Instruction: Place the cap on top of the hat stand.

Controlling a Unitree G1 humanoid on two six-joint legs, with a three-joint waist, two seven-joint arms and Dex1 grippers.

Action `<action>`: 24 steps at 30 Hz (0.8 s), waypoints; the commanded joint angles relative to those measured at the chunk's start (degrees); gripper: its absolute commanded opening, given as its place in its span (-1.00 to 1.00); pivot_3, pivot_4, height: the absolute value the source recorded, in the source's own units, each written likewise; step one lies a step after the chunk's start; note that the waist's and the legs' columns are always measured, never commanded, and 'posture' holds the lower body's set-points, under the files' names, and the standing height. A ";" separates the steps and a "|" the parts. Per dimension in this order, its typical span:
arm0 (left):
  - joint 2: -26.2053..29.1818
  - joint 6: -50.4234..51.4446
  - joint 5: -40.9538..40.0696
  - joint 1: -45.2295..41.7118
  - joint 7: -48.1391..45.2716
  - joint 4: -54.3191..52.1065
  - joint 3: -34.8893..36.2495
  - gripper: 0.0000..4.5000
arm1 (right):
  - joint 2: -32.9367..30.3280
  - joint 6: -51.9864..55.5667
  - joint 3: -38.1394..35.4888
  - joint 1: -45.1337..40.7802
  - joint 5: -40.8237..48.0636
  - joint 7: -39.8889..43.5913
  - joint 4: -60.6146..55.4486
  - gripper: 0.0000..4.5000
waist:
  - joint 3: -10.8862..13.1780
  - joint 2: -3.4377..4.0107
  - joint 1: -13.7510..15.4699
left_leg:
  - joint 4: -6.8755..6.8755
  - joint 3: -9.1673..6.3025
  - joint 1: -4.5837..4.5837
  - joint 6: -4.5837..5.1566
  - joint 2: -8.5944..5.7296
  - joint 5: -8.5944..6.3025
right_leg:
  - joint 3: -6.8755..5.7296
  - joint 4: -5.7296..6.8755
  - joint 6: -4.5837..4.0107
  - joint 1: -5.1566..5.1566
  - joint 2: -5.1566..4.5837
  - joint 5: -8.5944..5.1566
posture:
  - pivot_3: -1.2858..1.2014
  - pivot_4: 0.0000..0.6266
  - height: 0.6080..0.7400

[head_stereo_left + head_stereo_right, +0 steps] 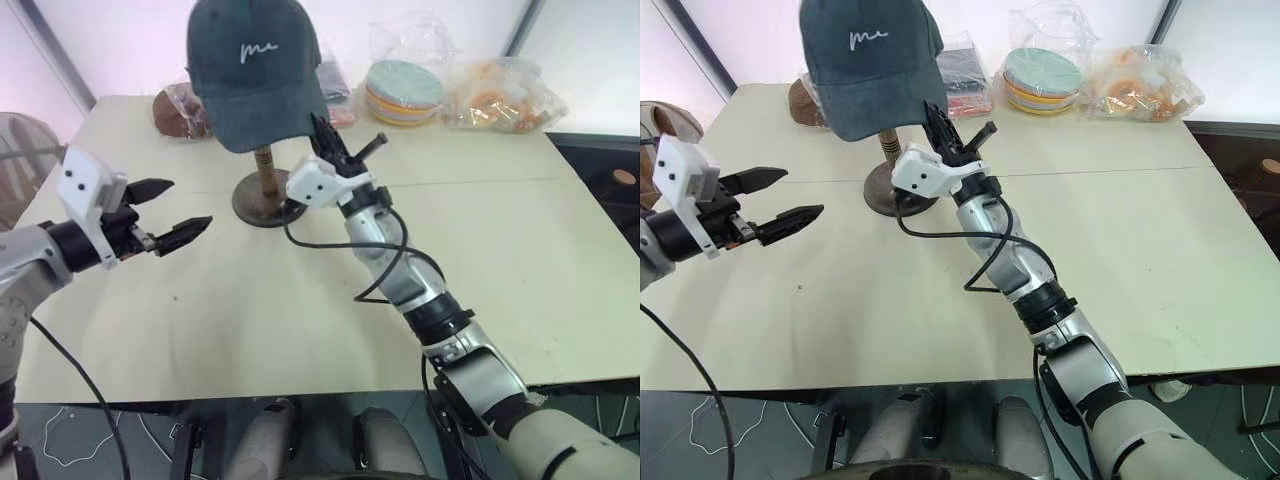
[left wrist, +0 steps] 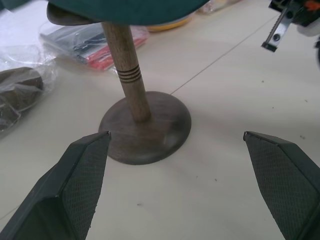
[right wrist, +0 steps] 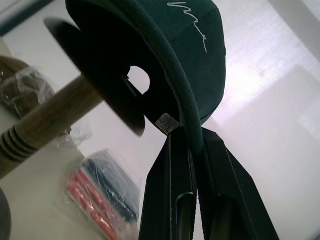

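**Cap over stand top, right hand pinching rim**

Right hand [image 1: 335, 150] clamped on cap [image 1: 255, 70] rim; cap sits over the stand [image 1: 265, 185] dome, brim toward robot, stem upright beneath. Left hand [image 1: 165, 215] wide open, empty, beside the base, well apart. Bagged plates [image 1: 402, 92] at the table [image 1: 300, 320] back edge.

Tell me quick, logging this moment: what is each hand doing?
Left hand: open, empty, beside the hat stand.
Right hand: closed on the brim of the cap.
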 commanded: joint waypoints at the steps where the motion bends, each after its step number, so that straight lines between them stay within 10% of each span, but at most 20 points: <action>1: 1.06 0.61 -0.72 0.12 0.42 -2.13 2.35 1.00 | 2.93 3.07 1.32 -0.01 -2.11 -1.97 -2.42 -0.97 | 0.00 0.00 -0.02 | -0.03 0.00 0.00 -0.01 0.00 0.01 | 0.00 0.01 0.00 -0.02 0.00 0.00 | 0.03 -0.52 1.00; 24: 1.04 2.25 -1.56 -0.93 1.08 -2.58 0.97 1.00 | 7.12 6.69 8.79 7.45 -4.64 1.30 -8.26 -0.97 | -0.01 -0.01 -0.93 | -0.19 -0.04 0.02 -0.14 0.16 0.07 | 0.03 0.02 -0.11 -0.07 0.22 0.05 | 0.03 -0.52 1.00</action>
